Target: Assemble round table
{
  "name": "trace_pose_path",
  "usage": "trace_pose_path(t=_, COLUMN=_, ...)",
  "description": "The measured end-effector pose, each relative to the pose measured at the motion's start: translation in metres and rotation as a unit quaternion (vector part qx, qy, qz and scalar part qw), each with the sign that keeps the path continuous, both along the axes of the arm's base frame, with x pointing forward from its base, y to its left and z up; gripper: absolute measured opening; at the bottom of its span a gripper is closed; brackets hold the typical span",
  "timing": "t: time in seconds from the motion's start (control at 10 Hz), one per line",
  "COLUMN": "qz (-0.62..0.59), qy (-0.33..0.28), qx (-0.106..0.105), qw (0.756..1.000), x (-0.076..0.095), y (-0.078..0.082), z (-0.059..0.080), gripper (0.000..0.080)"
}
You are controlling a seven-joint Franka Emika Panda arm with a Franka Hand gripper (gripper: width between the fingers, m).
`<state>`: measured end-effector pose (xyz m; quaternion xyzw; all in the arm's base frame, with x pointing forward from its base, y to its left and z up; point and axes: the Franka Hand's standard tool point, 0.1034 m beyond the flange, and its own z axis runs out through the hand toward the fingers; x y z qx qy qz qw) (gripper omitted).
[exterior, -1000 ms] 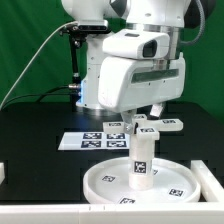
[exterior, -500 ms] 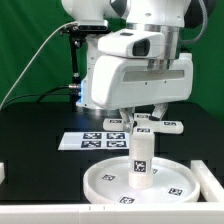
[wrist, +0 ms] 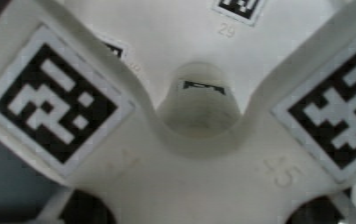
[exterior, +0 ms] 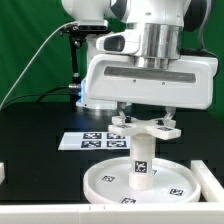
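Observation:
The large white rimmed round disc (exterior: 100, 182) lies on the black table at the front. The short cylindrical leg (exterior: 141, 160) stands upright in its middle, with a tag on its side. My gripper (exterior: 146, 119) is shut on the cross-shaped foot (exterior: 147, 127) and holds it level just above the top of the leg. In the wrist view the foot (wrist: 193, 150) fills the picture: two tagged arms spread out and the leg below shows between them. My fingertips show at the bottom there.
The marker board (exterior: 90, 141) lies flat on the table behind the disc. A white strip (exterior: 40, 214) runs along the table's front edge. The arm's base (exterior: 95, 95) stands at the back.
My wrist has turned about its vertical axis, so the hand now faces the camera broadside. The foot has turned with it and stays above the leg.

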<state>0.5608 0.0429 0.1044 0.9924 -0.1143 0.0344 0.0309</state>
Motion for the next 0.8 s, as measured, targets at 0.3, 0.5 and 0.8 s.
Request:
trace_pose_path(t=0.3, qz=-0.098, qy=-0.004, qx=0.028, qw=0.995, x=0.0, y=-0.001, z=0.0, gripper=0.0445)
trace_pose_path(t=0.5, qz=-0.079, qy=-0.003, qx=0.027, qw=0.997, x=0.001, y=-0.001, z=0.0, gripper=0.0593)
trace_pose_path(t=0.8, qz=0.098, qy=0.016, qx=0.023, qw=0.995, x=0.006, y=-0.004, z=0.022, gripper=0.0646)
